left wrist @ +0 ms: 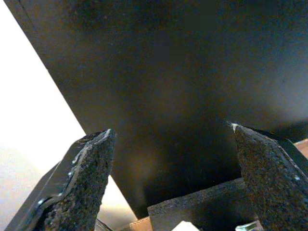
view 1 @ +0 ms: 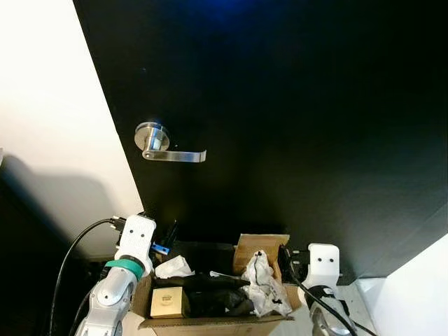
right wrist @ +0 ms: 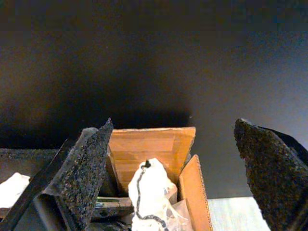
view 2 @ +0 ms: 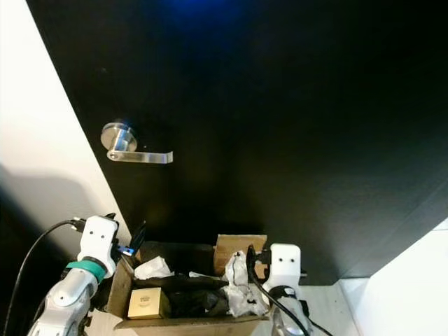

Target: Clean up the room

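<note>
Directly below the black door (view 1: 280, 126) sits the cardboard box (view 1: 213, 323), holding crumpled white paper (view 1: 173, 267), a small tan box (view 1: 167, 302) and a wrinkled white bag (view 1: 264, 285); something dark between them is hard to make out. At the box's left side is the left claw (left wrist: 173, 192), spread wide and holding nothing. At its right side, the right claw (right wrist: 173, 168) is also spread wide and empty. Above the box, the silver lever handle (view 1: 164, 147) is on the door. Both arms are cut off by the picture edge.
</note>
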Available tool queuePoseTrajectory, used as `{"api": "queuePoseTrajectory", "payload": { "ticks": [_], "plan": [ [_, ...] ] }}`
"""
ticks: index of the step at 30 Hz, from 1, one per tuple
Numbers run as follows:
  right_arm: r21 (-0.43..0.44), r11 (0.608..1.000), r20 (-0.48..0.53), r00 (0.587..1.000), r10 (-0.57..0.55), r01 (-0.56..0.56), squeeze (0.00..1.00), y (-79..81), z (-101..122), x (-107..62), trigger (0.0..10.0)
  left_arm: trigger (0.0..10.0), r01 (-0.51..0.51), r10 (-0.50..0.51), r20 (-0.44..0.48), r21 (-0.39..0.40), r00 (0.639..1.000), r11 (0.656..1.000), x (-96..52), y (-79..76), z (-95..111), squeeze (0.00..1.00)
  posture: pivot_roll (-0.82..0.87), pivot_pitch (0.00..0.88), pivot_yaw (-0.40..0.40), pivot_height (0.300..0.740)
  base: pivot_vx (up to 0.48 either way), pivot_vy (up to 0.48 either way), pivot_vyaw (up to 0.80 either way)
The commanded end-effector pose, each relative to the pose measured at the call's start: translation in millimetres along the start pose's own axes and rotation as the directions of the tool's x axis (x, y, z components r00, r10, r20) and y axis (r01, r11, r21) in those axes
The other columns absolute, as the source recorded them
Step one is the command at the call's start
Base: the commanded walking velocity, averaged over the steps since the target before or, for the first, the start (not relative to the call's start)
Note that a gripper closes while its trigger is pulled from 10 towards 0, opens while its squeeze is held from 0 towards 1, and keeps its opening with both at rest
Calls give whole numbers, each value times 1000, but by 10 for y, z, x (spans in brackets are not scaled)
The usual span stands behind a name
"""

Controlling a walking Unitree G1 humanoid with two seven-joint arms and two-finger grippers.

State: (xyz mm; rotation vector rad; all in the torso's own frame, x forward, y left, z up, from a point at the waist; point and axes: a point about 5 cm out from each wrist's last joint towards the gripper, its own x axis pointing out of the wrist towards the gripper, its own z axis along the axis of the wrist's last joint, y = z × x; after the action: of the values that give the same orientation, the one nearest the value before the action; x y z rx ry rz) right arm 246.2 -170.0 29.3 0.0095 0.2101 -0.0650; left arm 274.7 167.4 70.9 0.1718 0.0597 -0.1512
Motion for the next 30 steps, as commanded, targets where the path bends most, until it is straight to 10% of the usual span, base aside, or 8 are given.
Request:
{"api": "queuePoseTrajectory", "payload": {
  "ticks": [1,30],
  "plan": [
    [6,1000,-9,1000,-5,5,0,2,-38,-8,10000,10000,10,-10,-22,-4,1000,1000,4,-11,-59,0,1,0,86,740,0,0,0],
    [-2,1000,-11,1000,3,-3,0,-17,-75,3,10000,10000,19,-19,-1,-6,1000,1000,15,-20,-62,0,6,0,71,740,0,0,0]
  ]
}}
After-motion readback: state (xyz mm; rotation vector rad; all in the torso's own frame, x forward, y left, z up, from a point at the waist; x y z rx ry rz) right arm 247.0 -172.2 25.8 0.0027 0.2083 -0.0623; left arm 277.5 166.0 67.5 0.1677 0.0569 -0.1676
